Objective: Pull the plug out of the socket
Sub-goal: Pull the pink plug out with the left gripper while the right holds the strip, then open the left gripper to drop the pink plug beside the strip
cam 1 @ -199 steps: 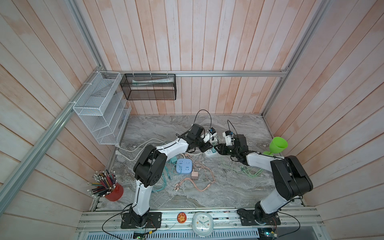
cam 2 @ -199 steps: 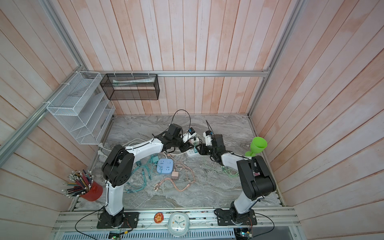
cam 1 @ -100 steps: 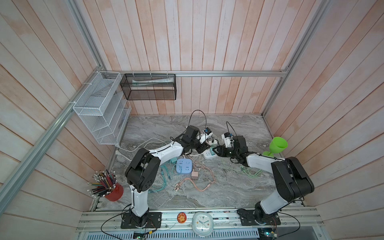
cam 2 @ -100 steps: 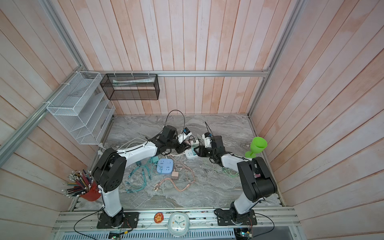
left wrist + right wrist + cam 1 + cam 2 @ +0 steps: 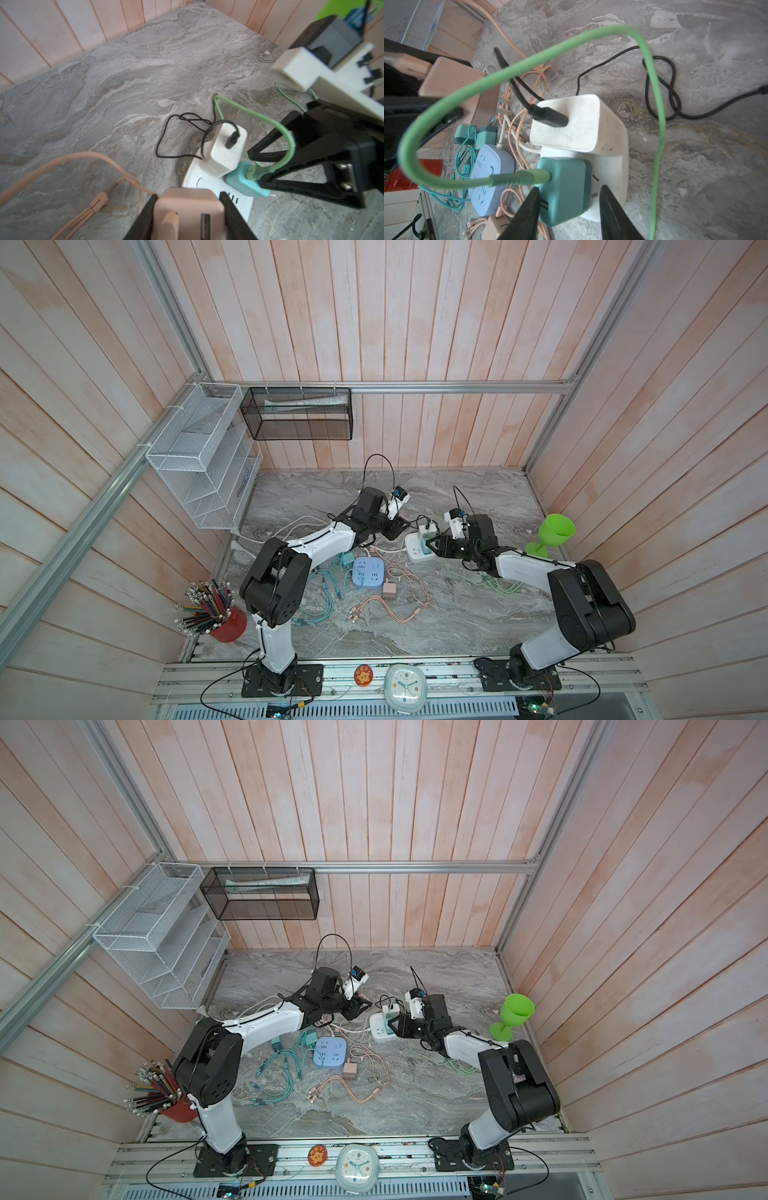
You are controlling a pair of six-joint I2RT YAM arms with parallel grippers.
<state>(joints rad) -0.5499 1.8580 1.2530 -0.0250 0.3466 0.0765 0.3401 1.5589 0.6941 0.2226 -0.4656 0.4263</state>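
Left tool (image 5: 188, 195) clamping pink plug (image 5: 182, 209) (partly cropped), right tool (image 5: 570, 188) parted astride teal plug (image 5: 562, 176)

You have both top views looking steeply down from high above the front of the bench (image 5: 457, 622), sharing nearly the whole scene, while your 2 wrist cameras sit close to the white socket strip (image 5: 199, 180) and face it from opposite sides, sharing it.

I'm running this from afar in a mock-up robot test cell, not a real room: plank walls (image 5: 415, 323) on an aluminium frame (image 5: 415, 386) box in a marble-look surface (image 5: 457, 614). The left arm (image 5: 274, 585) and right arm (image 5: 582, 605) are bolted to a rail (image 5: 457, 676), among props like a rack (image 5: 199, 456), clock (image 5: 405, 682) and pencil cup (image 5: 226, 624).
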